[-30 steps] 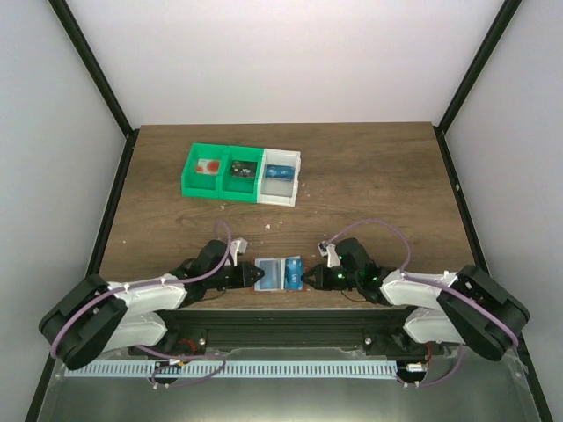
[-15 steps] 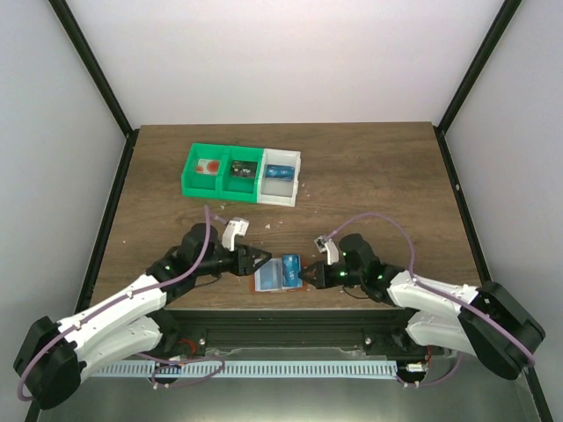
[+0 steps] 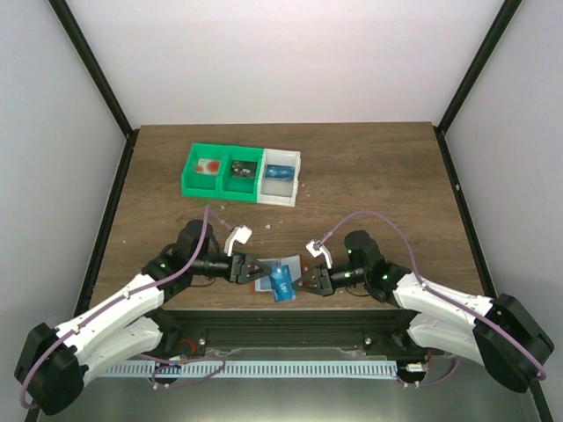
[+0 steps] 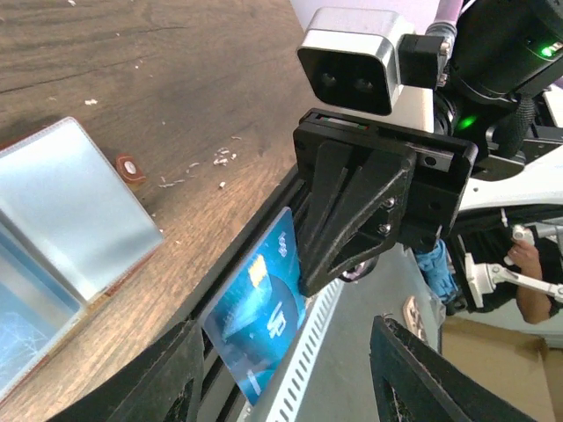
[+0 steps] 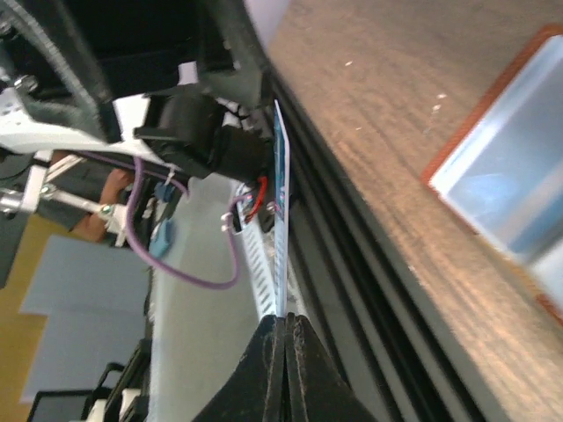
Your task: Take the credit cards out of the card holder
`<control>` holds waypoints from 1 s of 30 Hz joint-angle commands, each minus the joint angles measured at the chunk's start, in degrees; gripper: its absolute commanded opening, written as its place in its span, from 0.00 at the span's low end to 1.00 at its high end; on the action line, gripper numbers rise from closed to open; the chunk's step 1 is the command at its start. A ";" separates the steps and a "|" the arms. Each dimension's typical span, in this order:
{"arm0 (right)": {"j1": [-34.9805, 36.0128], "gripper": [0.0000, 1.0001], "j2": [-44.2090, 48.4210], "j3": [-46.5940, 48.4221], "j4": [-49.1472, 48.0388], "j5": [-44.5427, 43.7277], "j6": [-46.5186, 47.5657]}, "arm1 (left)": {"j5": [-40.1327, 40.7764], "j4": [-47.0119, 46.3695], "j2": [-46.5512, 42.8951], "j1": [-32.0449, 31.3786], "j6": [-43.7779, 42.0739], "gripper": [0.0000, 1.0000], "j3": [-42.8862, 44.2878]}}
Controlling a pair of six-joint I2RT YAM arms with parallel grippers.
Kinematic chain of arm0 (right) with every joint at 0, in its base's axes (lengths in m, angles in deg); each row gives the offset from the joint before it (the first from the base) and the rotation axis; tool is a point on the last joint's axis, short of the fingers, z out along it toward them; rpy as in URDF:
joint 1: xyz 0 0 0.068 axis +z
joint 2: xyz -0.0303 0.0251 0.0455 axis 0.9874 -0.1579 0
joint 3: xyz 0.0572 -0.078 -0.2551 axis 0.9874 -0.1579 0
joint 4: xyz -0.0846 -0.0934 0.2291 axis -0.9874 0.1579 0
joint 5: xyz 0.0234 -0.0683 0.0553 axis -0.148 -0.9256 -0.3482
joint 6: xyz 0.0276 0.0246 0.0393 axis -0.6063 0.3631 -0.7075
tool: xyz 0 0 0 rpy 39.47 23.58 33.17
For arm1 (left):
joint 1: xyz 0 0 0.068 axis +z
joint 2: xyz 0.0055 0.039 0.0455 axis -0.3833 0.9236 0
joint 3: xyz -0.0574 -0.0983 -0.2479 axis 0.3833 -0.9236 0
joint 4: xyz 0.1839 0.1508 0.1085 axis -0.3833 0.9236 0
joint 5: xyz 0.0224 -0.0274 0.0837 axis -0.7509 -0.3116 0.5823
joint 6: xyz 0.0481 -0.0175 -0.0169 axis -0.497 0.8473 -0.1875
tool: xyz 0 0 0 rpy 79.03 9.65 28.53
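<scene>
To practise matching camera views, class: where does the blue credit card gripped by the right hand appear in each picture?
Top external: blue credit card, low centre.
Left wrist: lower centre, face showing.
Right wrist: centre, seen edge-on.
Shared landmark: the open card holder, visible in all three.

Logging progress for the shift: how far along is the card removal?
Done: a blue item sits in the white bin. In hand: the right gripper pinches a credit card clear of the open card holder; the left gripper is open. Left: setting it down; another card seems pocketed.
</scene>
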 commanded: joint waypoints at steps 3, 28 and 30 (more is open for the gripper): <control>-0.40 0.00 0.72 -0.80 -4.86 9.48 -0.94 | -3.14 4.30 0.34 0.88 -2.32 0.54 2.27; -0.40 0.03 -2.68 -0.74 -8.88 11.62 -0.92 | -15.36 -7.29 7.75 1.02 1.25 0.00 0.17; -0.47 0.09 -2.07 -0.85 -7.39 9.68 0.74 | -12.66 -5.95 7.41 1.15 0.96 0.00 0.57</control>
